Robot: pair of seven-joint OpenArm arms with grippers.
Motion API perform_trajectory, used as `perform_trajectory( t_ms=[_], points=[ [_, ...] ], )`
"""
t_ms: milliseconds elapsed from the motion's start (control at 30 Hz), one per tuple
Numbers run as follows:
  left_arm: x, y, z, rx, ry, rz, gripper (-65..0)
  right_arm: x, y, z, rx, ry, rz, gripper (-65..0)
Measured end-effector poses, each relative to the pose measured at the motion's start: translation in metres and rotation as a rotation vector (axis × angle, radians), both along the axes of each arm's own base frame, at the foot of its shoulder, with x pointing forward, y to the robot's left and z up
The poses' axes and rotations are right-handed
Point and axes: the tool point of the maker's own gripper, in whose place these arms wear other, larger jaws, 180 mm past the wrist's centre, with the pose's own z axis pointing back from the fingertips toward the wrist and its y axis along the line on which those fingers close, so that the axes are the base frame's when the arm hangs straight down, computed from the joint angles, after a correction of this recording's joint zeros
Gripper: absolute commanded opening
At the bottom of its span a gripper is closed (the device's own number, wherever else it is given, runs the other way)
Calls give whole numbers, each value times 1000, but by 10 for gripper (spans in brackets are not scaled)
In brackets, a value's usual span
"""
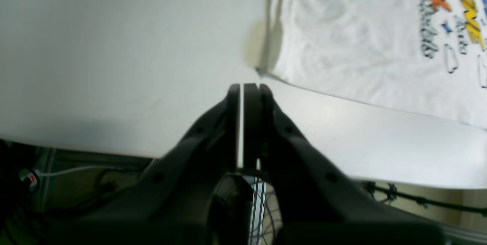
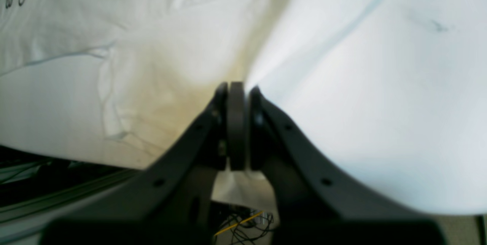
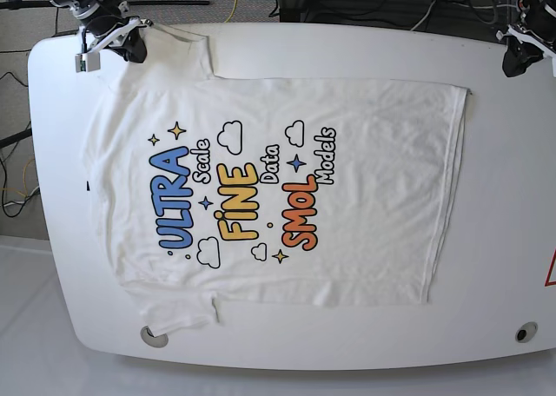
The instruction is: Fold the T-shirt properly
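While T-shirt point(image 3: 278, 188) lies print-up, spread flat across table point(image 3: 504, 240), both arms sit at far corners. Right gripper point(image 2: 236, 87) closed beside sleeve, pinch on cloth not clear. Left gripper point(image 1: 243, 85) closed, empty, just off hem corner. Risk: closed jaws push cloth, bunch hem, skew fold.

The T-shirt point(image 3: 365, 196) was soft, matt white cloth, lightly creased, with flat coloured print. The table point(image 3: 504, 196) presented a smooth white surface with slight sheen. Both grippers appeared matt black plastic.
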Motion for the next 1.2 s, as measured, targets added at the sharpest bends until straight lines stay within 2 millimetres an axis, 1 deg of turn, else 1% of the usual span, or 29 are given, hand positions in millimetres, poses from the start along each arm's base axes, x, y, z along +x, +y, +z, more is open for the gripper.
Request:
perform_trajectory(
  t_ms=[67, 133, 200, 300, 467, 633, 867, 1067, 1200],
  points=[
    [1, -4, -7, -16, 10, -8, -445, 4, 3, 0, 5, -4, 7, -650],
    [1, -6, -12, -29, 22, -10, -363, 8, 4, -1, 6, -7, 9, -650],
    [1, -8, -15, -38, 26, -8, -329, 11, 3, 0, 6, -15, 8, -650],
    [3, -8, -15, -39, 23, -6, -332, 13, 3, 1, 7, -24, 5, -650],
    [7, -4, -12, -49, 10, 6, -361, 5, 1, -4, -2, 7, 4, -650],
    [12, -4, -9, -60, -14, 10, -367, 5, -2, -3, -7, 5, -4, -650],
    [11, -8, -13, -70, 2, -2, -387, 9, -1, -2, -5, -5, 2, -650],
    [12, -4, -13, -73, -13, 13, -404, 11, 0, -1, -5, -9, 3, -650],
    [10, -1, -18, -86, -10, 30, -387, 8, 0, -2, -5, -3, 3, -650]
  ],
)
